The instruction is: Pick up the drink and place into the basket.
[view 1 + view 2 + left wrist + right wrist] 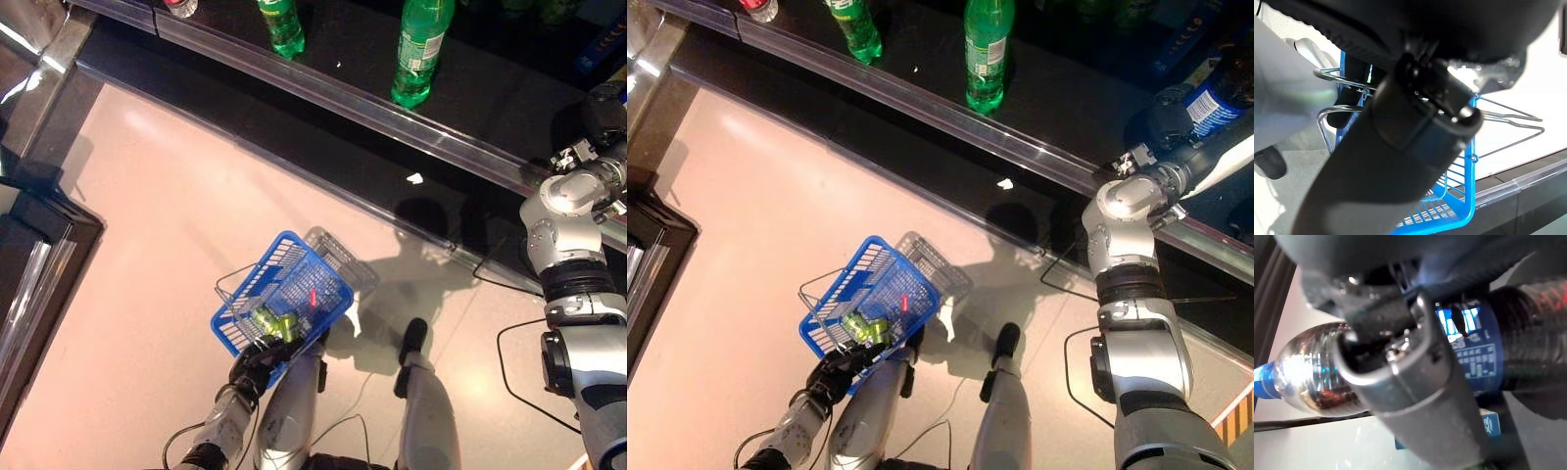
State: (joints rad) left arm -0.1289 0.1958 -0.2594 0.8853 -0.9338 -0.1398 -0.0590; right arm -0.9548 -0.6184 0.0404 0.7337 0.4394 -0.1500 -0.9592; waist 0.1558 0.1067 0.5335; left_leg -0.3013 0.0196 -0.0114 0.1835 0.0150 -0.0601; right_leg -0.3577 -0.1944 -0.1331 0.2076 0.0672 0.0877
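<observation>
My right hand (1169, 110) is up at the dark shelf on the right. It is shut on a dark drink bottle (1218, 100) with a blue label. In the right wrist view the fingers (1415, 382) curl round the bottle (1471, 340), whose blue cap (1261, 382) pokes out past them. My left hand (257, 357) hangs low at the left, shut on the thin wire handles (1508, 117) of the blue basket (284, 264). The basket holds green drinks (274, 321) and a small red item (313, 298).
A long dark shelf with a clear front rail (392, 108) runs across the top. Green bottles (419, 49) stand on it, with another bottle (282, 24) further left. A dark cabinet corner (39, 225) juts in at the left. Pale floor lies between.
</observation>
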